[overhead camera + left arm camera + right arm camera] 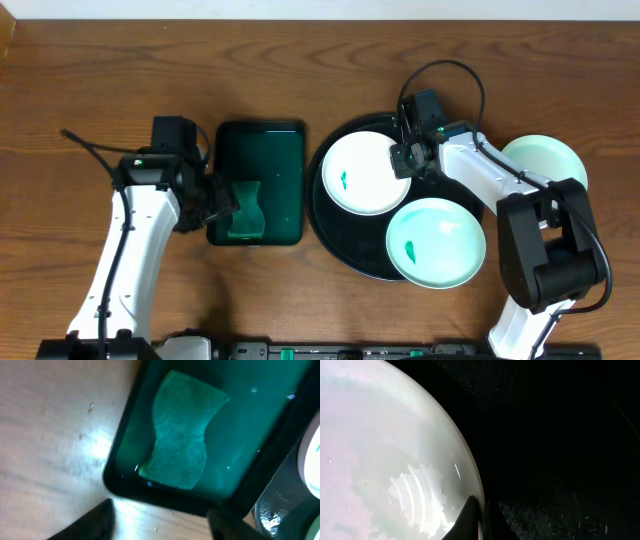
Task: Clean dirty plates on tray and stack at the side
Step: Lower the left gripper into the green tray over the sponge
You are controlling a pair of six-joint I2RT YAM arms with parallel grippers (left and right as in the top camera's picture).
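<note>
Right gripper [480, 505]: clamped on plate [362, 172] rim, plate at left on tray [325, 228]. Left gripper [161, 510]: spread, empty, just short of cloth [182, 430] in green tray [250, 425]. Grip cloth mid-fold, close fully, keep plate pinned, wipe smear [343, 181].

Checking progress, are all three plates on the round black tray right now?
No, the white plate and the mint plate lie on the tray; the third plate sits beside it.

the fingers [97, 522] of the left gripper [162, 521] are blurred and cut off by the bottom edge. the white plate [380, 450] runs out of frame left of the right gripper [481, 520]. behind those jaws, the right arm [480, 172] hides part of a mint plate [548, 155].
</note>
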